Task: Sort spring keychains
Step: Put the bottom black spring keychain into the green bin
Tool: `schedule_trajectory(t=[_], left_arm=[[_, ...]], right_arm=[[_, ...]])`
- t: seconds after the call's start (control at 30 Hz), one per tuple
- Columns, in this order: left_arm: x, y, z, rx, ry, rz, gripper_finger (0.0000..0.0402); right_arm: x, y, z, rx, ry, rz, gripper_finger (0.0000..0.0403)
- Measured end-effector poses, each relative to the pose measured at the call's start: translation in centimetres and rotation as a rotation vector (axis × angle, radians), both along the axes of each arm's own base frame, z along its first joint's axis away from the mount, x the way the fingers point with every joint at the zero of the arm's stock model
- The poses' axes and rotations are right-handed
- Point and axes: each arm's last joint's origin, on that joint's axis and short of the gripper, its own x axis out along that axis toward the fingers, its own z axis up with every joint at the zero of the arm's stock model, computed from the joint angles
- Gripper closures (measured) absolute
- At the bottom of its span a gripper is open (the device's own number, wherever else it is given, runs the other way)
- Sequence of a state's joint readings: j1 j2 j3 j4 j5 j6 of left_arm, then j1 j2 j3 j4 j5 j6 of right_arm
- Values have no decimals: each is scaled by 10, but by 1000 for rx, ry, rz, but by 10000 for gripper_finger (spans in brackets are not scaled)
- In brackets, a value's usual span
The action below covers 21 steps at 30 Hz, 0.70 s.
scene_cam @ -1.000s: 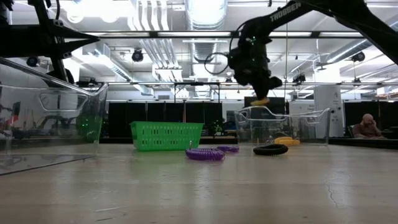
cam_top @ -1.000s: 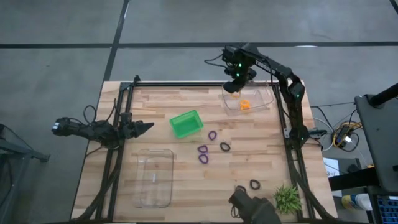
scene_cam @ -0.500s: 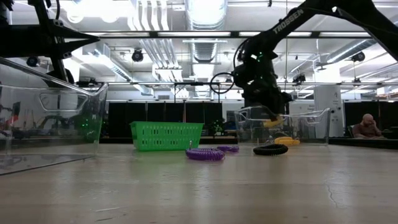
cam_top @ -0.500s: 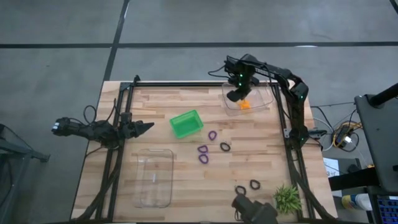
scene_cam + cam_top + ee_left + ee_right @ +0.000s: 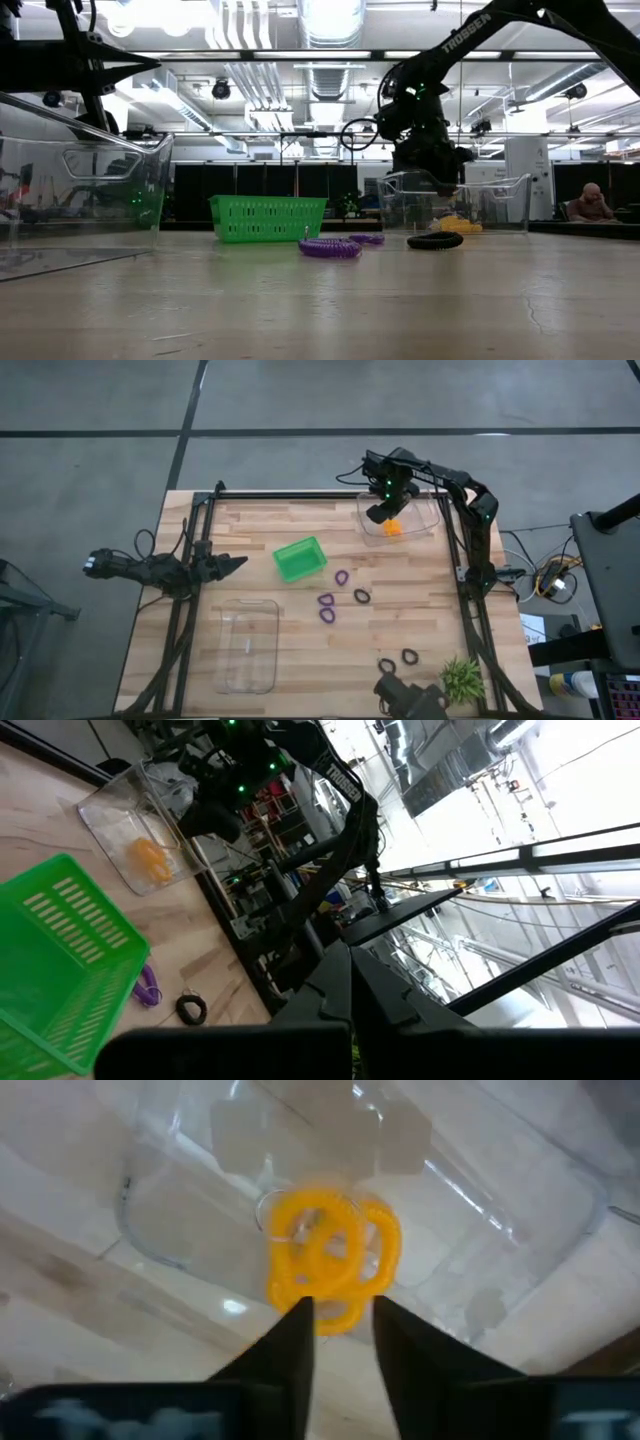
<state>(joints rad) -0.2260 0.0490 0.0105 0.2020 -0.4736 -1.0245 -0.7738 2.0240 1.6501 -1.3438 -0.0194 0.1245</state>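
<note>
Dark jointed arms [image 5: 455, 485], green lights, cables

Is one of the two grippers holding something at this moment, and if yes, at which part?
Nothing is held. The right gripper hangs open over the clear bin, with the orange keychains lying loose beneath its fingers. The left gripper is shut and empty at the table's left side.

You have a table [image 5: 250, 540] of pale wood planks with visible grain, matt and a little scuffed up close in the low view. The green bin [image 5: 300, 558] looks like moulded plastic with slotted walls. Both clear bins, one near the right gripper [image 5: 425, 525] and one at the front left [image 5: 248, 645], are transparent glossy plastic that catches glare. The orange keychains [image 5: 330, 1258] read as coiled, shiny plastic; the purple keychains [image 5: 330, 247] show ribbed coils, and the black keychain [image 5: 434, 240] looks duller. The arms appear matt dark, and the right gripper's fingers [image 5: 290, 1342] look smooth.
</note>
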Motion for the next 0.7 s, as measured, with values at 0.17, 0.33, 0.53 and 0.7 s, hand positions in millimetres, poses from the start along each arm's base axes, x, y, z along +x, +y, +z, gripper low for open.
schedule_trajectory(t=[0.17, 0.33, 0.53, 0.7], left_arm=[[0, 0, 0, 0, 0, 0, 402], [0, 0, 0, 0, 0, 0, 402], [0, 1, 1, -16, -14, 17, 402], [-1, 2, 4, -44, -30, 48, 402]], right_arm=[[-1, 1, 6, -14, -14, 1, 207], [-2, 5, 22, -48, -50, 4, 158], [-3, 23, 53, -113, -128, 37, 143], [4, 52, 79, -162, -198, 103, 150]])
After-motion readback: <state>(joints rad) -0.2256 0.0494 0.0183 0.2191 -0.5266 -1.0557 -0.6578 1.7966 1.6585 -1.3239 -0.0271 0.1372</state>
